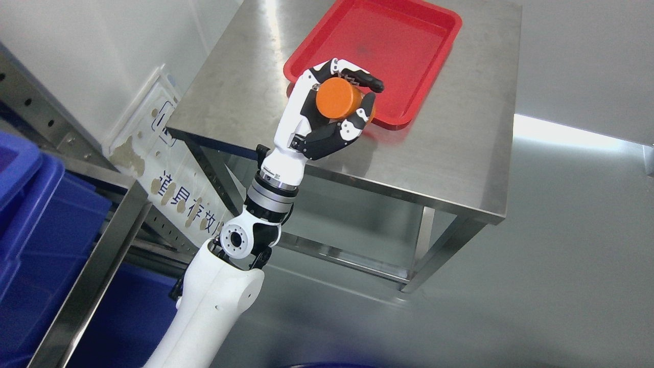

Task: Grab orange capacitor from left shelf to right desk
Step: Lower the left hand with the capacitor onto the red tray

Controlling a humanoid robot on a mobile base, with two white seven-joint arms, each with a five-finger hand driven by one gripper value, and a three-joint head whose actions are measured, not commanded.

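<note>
Holding the orange capacitor [337, 98] in its curled fingers [357, 118], your left hand [327, 110] was raised above the near left corner of the red tray [434, 61] on the steel desk [460, 153]. The fingers wrapped around the round body from both sides, probably so it could not roll out during the carry. Its position over the tray's edge suggested the tray was the drop spot. Blue bins [46, 240] on the shelf [92, 276] sat at far left, well apart from the hand. Your right arm was out of view.
</note>
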